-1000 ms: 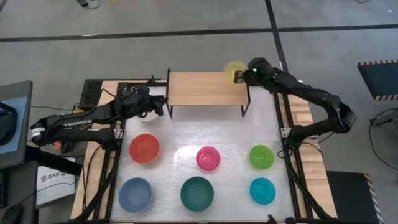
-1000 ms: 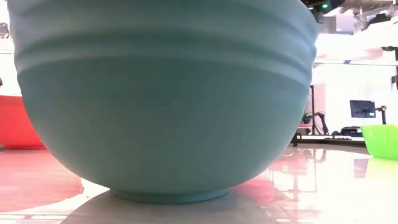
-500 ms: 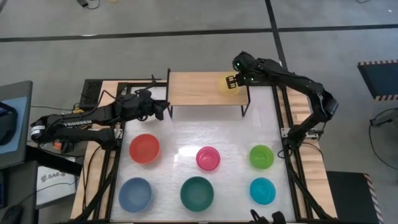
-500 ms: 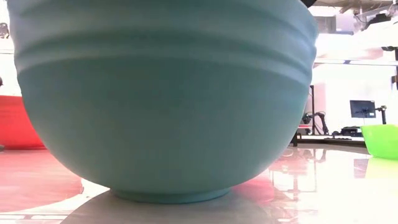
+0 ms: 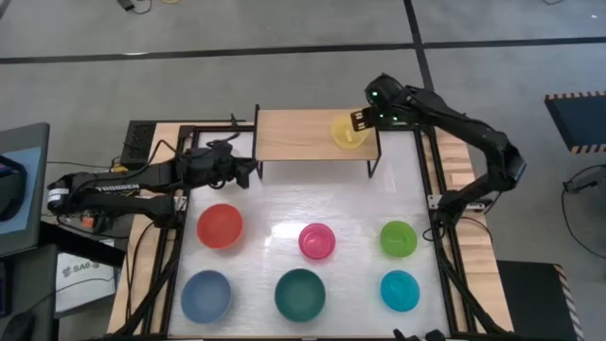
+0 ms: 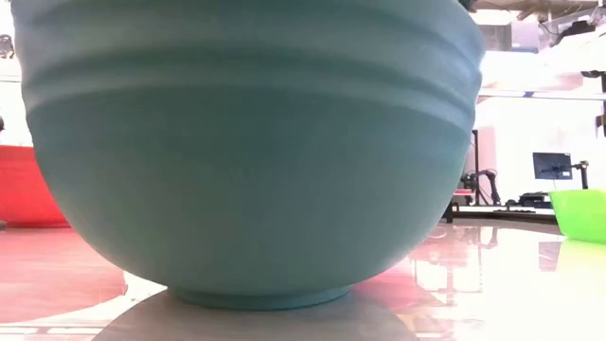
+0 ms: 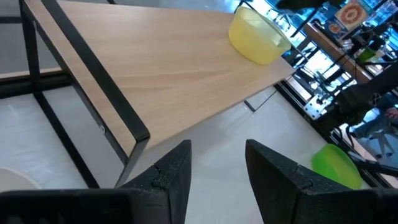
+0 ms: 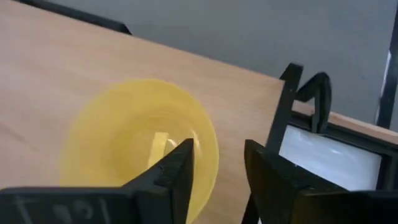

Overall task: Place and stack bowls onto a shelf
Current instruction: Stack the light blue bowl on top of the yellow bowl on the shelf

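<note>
Right pincer (image 5: pixel 357 120): you have it over the shelf's right end, fingers spread with a clear gap and holding nothing. In the right wrist view one finger sits inside the yellow bowl's rim and the other outside, so the wall lies between them, unpinched.
Yellow bowl (image 5: pixel 347 132): it looks set down on the shelf (image 5: pixel 303 135) at the right end, upright, close to the edge. Whether its base is fully flat you cannot tell.
Left pincer (image 7: pixel 214 168): your left arm waits just off the shelf's left end, fingers apart and empty.
Bowls on the surface (image 5: pixel 265 204): red bowl (image 5: pixel 220 225), pink bowl (image 5: pixel 316 241) and lime green bowl (image 5: pixel 399 239) in the row nearer the shelf; light blue bowl (image 5: pixel 206 294), dark green bowl (image 5: pixel 300 293) and cyan bowl (image 5: pixel 400 290) in the row farther from it. All stand apart, none stacked.
White bowl: partly seen, on the surface by the shelf's left end.
Handling: expect thin, stiff, light plastic with a smooth, slippery wall. A nudge would likely slide a bowl, and a hard squeeze could flex the rim.
Where to grip: take the rim, one finger inside and one outside, as the right pincer stands now.
Risk: the yellow bowl is near the shelf's right edge; lift straight up so a finger does not drag it off.
Progress: one bowl is on the shelf, seven wait.
</note>
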Tool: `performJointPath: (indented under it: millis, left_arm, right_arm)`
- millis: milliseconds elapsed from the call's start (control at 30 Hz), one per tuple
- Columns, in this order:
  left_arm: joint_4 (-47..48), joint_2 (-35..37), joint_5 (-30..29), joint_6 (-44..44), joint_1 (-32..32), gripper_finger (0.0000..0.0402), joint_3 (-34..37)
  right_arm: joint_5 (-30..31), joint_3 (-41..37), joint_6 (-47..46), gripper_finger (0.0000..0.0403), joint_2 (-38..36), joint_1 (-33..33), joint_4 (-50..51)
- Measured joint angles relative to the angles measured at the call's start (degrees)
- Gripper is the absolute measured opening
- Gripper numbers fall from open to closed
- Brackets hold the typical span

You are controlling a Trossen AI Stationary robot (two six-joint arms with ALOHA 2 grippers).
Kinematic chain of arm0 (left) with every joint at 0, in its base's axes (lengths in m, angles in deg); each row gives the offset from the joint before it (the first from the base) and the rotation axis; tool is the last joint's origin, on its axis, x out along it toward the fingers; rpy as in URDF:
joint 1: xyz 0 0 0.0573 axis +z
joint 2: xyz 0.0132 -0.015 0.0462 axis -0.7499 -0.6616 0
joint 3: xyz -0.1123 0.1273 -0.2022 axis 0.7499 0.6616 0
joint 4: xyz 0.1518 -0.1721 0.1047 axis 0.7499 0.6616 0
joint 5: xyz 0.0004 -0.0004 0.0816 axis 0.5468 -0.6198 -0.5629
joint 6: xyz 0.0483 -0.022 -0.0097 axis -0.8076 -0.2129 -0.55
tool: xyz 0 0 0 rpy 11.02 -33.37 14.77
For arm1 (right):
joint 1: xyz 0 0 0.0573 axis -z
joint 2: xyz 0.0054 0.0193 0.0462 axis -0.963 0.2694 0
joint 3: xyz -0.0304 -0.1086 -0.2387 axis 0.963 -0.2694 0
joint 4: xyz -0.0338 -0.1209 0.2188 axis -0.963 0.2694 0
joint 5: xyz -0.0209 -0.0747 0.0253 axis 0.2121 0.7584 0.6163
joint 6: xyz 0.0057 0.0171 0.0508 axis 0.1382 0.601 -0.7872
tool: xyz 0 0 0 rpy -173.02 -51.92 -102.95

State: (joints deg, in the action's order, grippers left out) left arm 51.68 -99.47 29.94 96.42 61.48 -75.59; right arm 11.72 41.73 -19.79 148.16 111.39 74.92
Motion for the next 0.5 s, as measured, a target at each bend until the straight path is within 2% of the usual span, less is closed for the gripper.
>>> performJointPath:
  millis: [233, 500]
  left_arm:
    - [-0.02, 0.0, 0.1, -1.31, -2.25, 0.0135, 0.0]
    - [-0.08, 0.0, 4.1, -9.32, -4.09, 0.0135, 0.0]
  right_arm:
    - [0.22, 0.0, -1.0, 0.0172, -7.52, -8.34, 1.75]
    - [3.51, 0.02, -14.9, 0.0158, -8.62, -27.3, 7.79]
